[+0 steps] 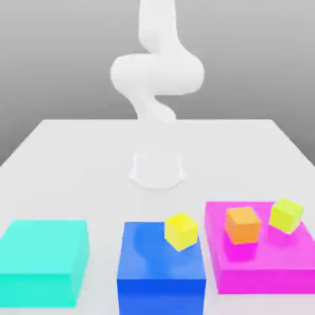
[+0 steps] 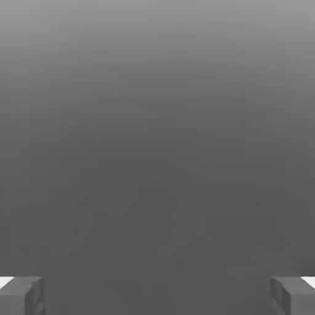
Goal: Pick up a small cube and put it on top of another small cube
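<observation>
Exterior view: the white robot arm (image 1: 157, 74) stands on the pale tabletop (image 1: 74, 160). A small yellow cube (image 1: 181, 231) is located at the rear right corner of the large blue block (image 1: 161, 252), as seen. A small orange cube (image 1: 242, 226) and a small yellow-green cube (image 1: 287, 216) are located at the large flat magenta block (image 1: 264, 280).

Hand view: the jaws (image 2: 157, 296) are spread wide, with nothing between them.

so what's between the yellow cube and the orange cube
Bare strips of the blue block and magenta block, plus a gap, in the exterior view.
</observation>
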### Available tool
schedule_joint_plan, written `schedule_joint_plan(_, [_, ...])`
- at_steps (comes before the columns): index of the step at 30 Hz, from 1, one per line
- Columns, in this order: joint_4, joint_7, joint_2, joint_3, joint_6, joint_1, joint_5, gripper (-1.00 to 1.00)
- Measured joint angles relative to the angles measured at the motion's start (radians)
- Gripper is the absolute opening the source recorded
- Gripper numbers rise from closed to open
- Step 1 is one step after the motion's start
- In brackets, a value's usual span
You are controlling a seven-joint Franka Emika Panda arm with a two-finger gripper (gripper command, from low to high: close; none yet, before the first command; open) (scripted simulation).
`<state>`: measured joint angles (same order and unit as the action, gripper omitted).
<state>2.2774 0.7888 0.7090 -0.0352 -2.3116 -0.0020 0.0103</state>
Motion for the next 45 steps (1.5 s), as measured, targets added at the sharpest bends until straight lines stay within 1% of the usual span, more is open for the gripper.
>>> schedule_joint_plan(9, [-0.083,-0.063,-0.33,-0.13,-0.041,-0.016,0.065,0.0])
schedule_joint_plan(19, [-0.174,-0.161,-0.695,-0.238,-0.084,-0.088,0.178,0.0])
schedule_joint_plan(27, [-0.246,-0.224,-0.985,-0.263,-0.12,-0.182,0.247,0.0])
schedule_joint_plan(34, [-0.307,-0.254,-1.229,-0.287,-0.157,-0.27,0.267,0.0])
schedule_joint_plan(38, [-0.343,-0.284,-1.373,-0.249,-0.245,-0.314,0.309,0.0])
schedule_joint_plan(39, [-0.348,-0.289,-1.393,-0.242,-0.259,-0.32,0.317,-1.0])
schedule_joint_plan(45, [-0.351,-0.295,-1.404,-0.238,-0.266,-0.323,0.324,-1.0])
